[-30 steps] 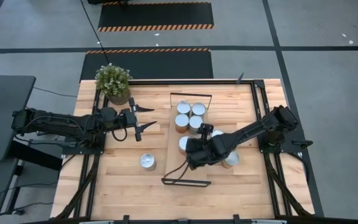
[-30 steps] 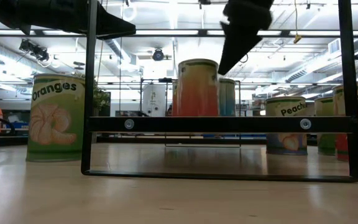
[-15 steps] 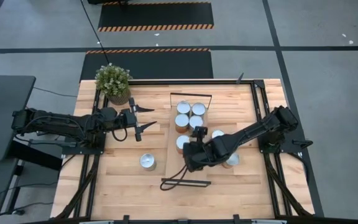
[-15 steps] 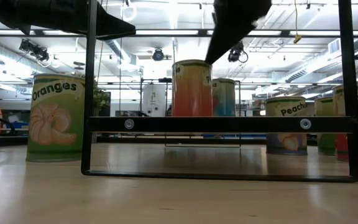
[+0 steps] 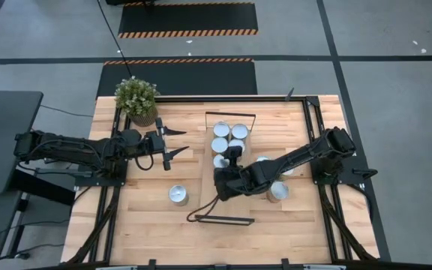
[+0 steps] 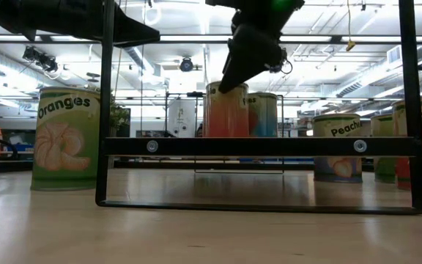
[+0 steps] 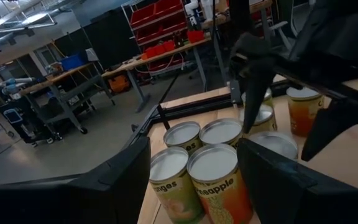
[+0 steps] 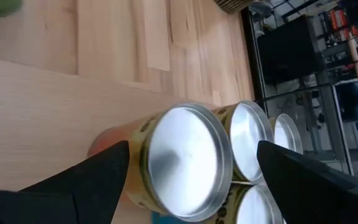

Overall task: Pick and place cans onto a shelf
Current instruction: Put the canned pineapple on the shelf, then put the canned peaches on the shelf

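Wooden shelf (image 5: pixel 235 206) carries most of the cans. One can (image 8: pixel 185 158) is straddled by the right tool (image 5: pixel 227 161), fingers apart and not yet closed. If they are closed off-centre, the can could be tipped or knocked into its close neighbours. The left tool (image 5: pixel 177 142) is held open above the table. Eight cans are counted from above, with any more hidden under the arm, plus one shelf and one plant (image 5: pixel 136 97).
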`<state>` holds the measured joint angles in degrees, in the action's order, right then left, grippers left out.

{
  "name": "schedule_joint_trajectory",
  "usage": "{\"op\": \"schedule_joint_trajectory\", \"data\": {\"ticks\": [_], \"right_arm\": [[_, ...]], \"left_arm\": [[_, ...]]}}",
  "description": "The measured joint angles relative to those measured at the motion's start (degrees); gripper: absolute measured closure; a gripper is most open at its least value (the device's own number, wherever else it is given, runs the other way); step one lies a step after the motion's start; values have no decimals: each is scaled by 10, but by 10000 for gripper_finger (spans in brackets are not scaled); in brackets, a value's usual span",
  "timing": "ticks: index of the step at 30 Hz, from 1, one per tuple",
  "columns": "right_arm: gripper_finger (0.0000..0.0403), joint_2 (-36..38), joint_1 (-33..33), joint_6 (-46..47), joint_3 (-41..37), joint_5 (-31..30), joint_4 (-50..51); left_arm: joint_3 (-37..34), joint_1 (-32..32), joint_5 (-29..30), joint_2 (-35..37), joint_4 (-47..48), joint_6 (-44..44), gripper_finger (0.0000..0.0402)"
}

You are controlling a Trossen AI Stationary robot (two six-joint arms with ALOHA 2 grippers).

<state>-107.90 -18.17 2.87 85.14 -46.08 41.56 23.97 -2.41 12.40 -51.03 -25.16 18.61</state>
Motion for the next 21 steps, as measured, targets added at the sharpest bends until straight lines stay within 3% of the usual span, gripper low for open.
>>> {"op": "schedule_joint_trajectory", "data": {"ticks": [8, 14, 21], "right_arm": [[42, 4, -3, 0, 29, 44, 11], [42, 11, -17, 58, 78, 81, 128], [42, 27, -14, 156, 80, 80, 231]], "left_arm": [[0, 0, 0, 0, 3, 0, 157], [0, 0, 0, 0, 3, 0, 157], [0, 0, 0, 0, 2, 0, 157]]}}
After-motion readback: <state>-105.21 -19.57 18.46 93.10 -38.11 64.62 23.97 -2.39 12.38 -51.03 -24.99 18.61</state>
